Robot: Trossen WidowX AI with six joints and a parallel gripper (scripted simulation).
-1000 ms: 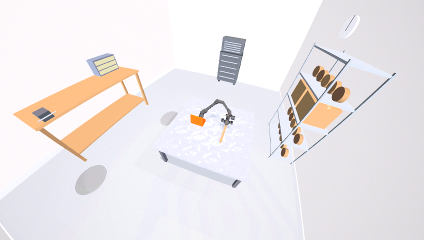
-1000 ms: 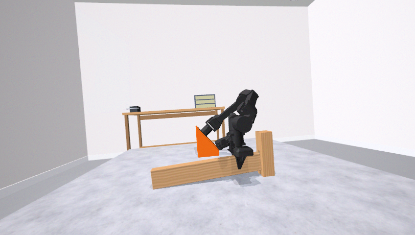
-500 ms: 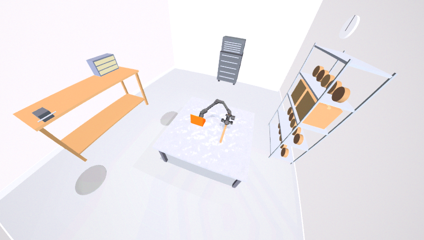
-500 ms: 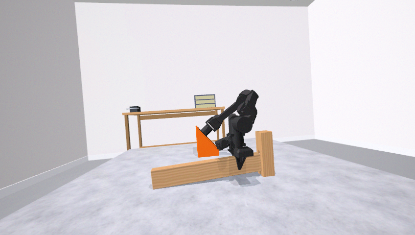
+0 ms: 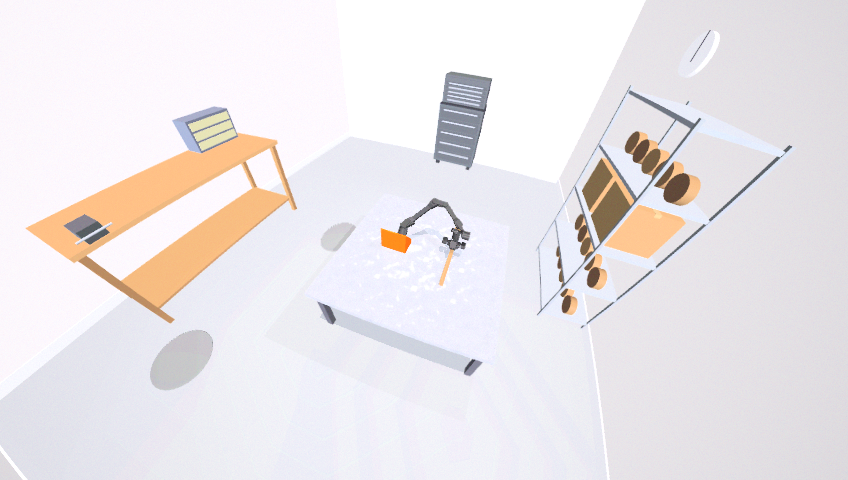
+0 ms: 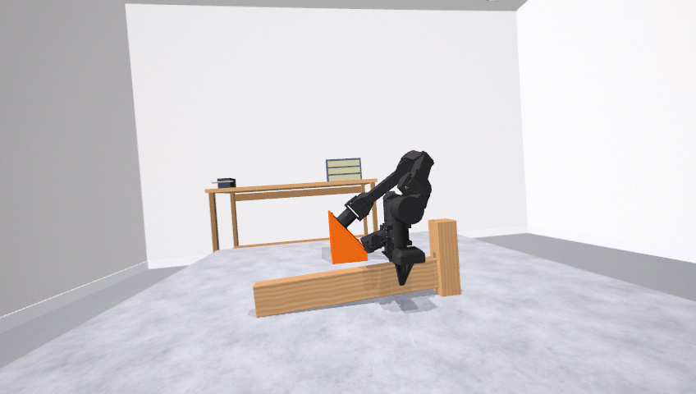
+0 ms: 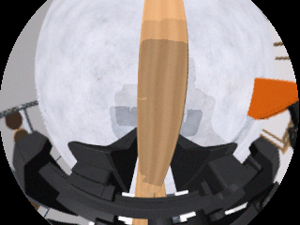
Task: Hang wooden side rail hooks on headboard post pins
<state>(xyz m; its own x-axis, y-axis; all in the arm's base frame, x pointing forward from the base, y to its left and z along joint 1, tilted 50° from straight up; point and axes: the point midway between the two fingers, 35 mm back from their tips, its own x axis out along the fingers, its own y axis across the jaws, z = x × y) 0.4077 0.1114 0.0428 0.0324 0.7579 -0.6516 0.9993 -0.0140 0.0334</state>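
One black six-joint arm bends over a pale grey mottled table top and reaches down with its black parallel-jaw gripper onto a long light-wood side rail. The jaws are closed partway and stopped against the rail's two long faces, so the claw has the rail clamped; the wrist view shows the rail running straight up between the dark fingers and away across the table. The grip sits near the rail's raised end, just beside a short upright light-wood headboard post. That end of the rail meets the post's side, while the rail slopes down to the left and its far end rests on the table. The steel hooks and the pins in the post's slot are hidden from every view, so whether the hooks sit on the pins cannot be told. A bright orange wedge-shaped block stands on the table behind the rail, near the arm's base. In the top view the rail lies near the middle of the table, well apart from a wooden workbench, a grey drawer cabinet and a wire shelf rack.
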